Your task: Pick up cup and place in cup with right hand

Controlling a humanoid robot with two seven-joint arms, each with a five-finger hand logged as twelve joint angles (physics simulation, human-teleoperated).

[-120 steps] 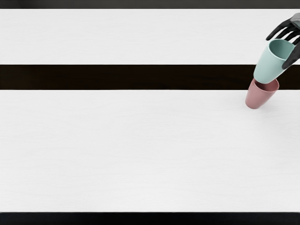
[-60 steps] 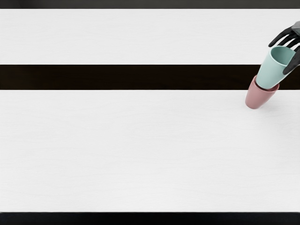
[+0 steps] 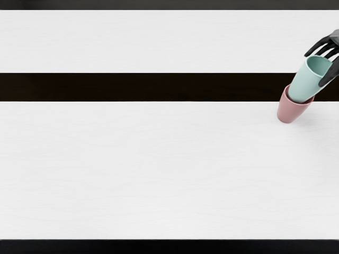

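Teal cup [image 3: 305,82] lowered deeper into pink cup [image 3: 290,111], held between right hand's fingers [image 3: 329,75].

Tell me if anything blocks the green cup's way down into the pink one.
Nothing visible does: the green cup, held by the right hand, has its base inside the mouth of the pink cup.

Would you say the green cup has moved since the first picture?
Yes, the green cup has shifted down the picture, its rim now nearer the dark band.
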